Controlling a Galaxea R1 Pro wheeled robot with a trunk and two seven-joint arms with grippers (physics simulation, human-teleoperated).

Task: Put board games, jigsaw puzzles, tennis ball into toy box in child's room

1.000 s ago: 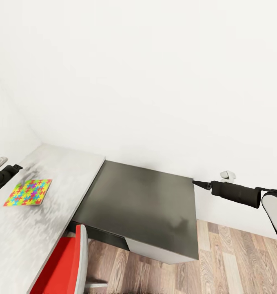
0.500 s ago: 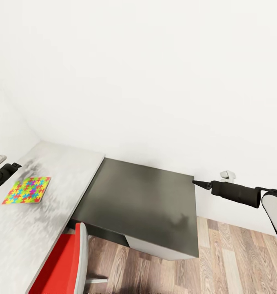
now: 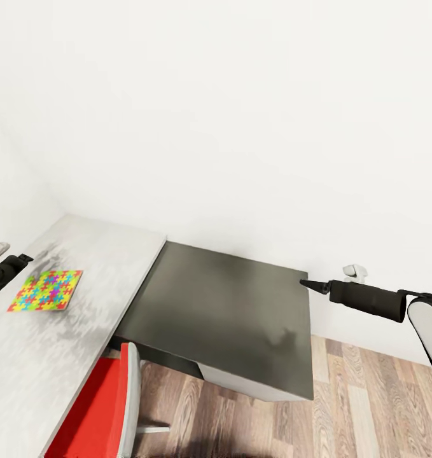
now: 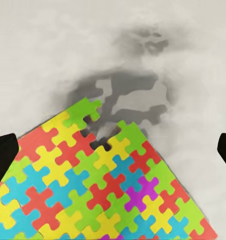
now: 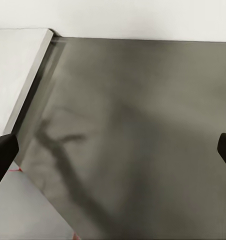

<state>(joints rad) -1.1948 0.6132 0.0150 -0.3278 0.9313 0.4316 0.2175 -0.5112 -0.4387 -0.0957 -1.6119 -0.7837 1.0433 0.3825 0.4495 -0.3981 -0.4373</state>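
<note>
Left pincer (image 3: 2,270): at the left edge of the head view, hanging just above the pale counter. In the left wrist view its two dark fingertips (image 4: 4,152) sit at opposite edges of the frame, so it is spread wide and holds nothing.

Puzzle (image 3: 46,290): a thin, bright square lying flat on the pale counter (image 3: 101,254), left of centre in the head view, just beside the left pincer. In the left wrist view (image 4: 98,185) it fills the lower half of the frame, one corner pointing between the fingertips.

How it will handle, as I judge it: very light, thin, with almost no edge to grip from above. The interlocking pieces may flex or part if pinched hard at one corner. It looks smooth enough to slide on the top.

Where to take hold: my guess is the nearest corner or edge, one fingertip worked under it, or slid to the counter's rim so that an edge overhangs.

Dark counter section (image 3: 228,318): middle of the head view, bare.

Red chair (image 3: 98,413): lower left, tucked by the counter.

Right pincer (image 3: 305,284): right of centre in the head view, over the far corner of the dark section. In the right wrist view its fingertips (image 5: 3,155) are far apart at the frame's sides, spread and empty.
</note>
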